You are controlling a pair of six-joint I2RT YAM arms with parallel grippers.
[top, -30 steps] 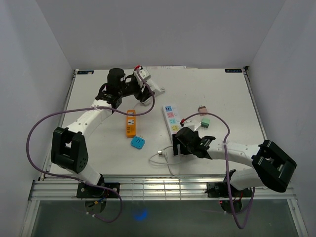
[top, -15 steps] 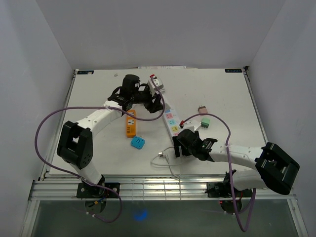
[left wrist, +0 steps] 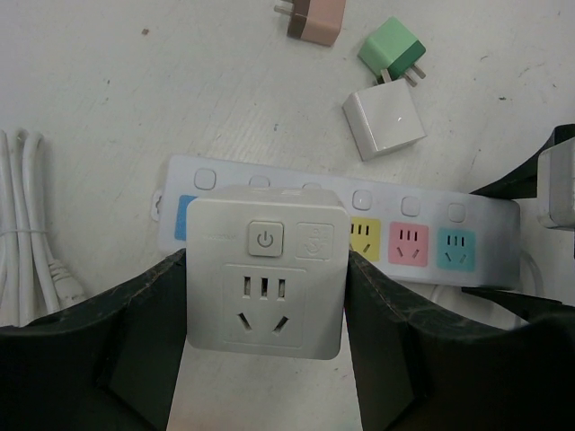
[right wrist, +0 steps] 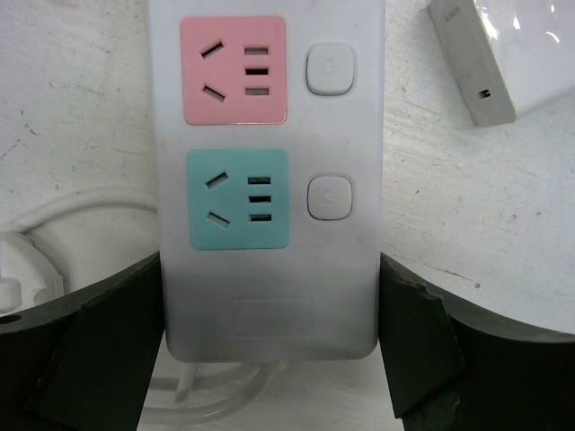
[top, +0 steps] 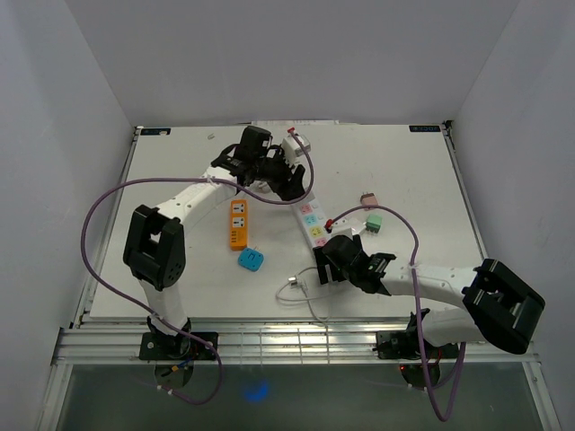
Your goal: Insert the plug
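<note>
Now the left claw [left wrist: 265, 301], clamped on the white plug [left wrist: 265, 265], has swung over to the power strip [left wrist: 422, 242] mid-worktop [top: 404, 171]. The right claw [right wrist: 271, 310] squeezes its near end. Pushing in probably comes next.

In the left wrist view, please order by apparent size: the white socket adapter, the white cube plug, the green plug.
Largest: white socket adapter, though it is nearest the camera.
Then: white cube plug.
Smallest: green plug, only slightly smaller than the cube.
</note>
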